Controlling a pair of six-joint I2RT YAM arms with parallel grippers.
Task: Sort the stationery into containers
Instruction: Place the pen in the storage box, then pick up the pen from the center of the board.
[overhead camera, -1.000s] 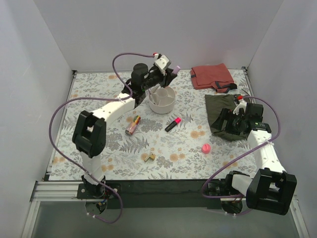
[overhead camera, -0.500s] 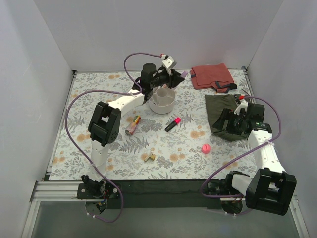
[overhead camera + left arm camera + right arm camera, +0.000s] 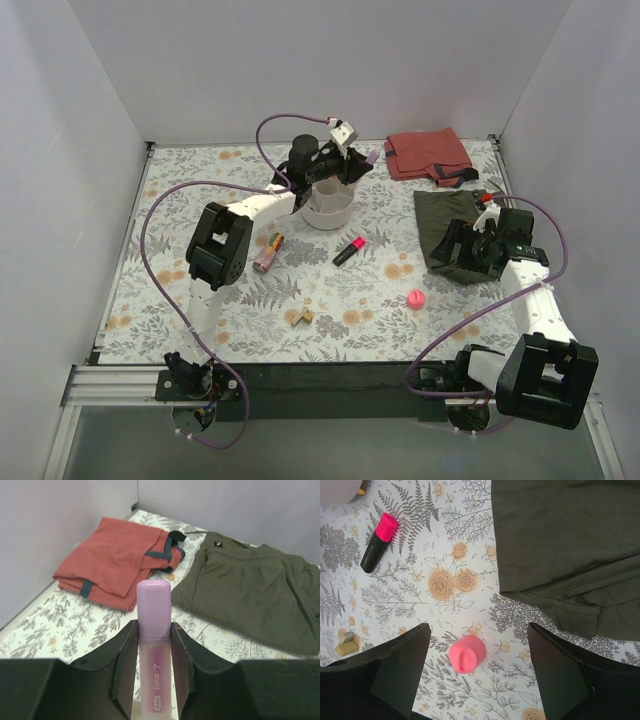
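Note:
My left gripper [image 3: 362, 160] is shut on a lilac tube [image 3: 153, 645], held in the air over the far right side of the round white bowl [image 3: 327, 208]; the tube's lilac cap [image 3: 372, 157] sticks out to the right. My right gripper [image 3: 479, 667] is open and empty, above the pink ball [image 3: 467, 653], which also shows in the top view [image 3: 416, 298]. A black-pink highlighter [image 3: 349, 250] and a pink-orange patterned tube [image 3: 268, 253] lie in front of the bowl. Tan bits [image 3: 301, 317] lie nearer the front.
A folded red cloth [image 3: 428, 155] lies at the back right. An olive-green cloth [image 3: 448, 225] lies under and beside my right wrist. White walls close the table on three sides.
My left arm has moved a little to the right with the lilac tube, still over the bowl's far right side. My right arm has hardly moved.

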